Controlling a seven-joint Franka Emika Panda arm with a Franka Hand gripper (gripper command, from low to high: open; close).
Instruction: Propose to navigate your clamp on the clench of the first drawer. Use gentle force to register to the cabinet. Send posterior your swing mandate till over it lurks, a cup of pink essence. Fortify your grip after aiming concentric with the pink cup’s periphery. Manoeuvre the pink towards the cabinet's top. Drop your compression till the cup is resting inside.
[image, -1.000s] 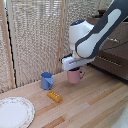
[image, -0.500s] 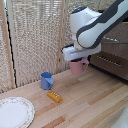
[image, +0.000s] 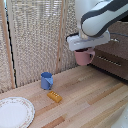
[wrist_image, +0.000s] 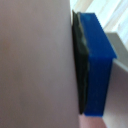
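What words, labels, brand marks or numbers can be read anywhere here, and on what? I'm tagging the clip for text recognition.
None: no readable text in either view.
Pink cup, held in the claw: plain, no print visible.
Blue mug: plain.
Yellow block: too blurred to tell any marking.
Plate: only a faint rim pattern, not lettering.
Cabinet: no labels.
Wrist view: only a blue fingertip pad against pink, unmarked.

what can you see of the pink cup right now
The pink cup is a small dusty-pink mug, matte-looking, with a loop handle on the exterior view's right. It hangs upright in the air under the gripper, clear of the table. In the wrist view its pink wall fills the frame against a blue fingertip.
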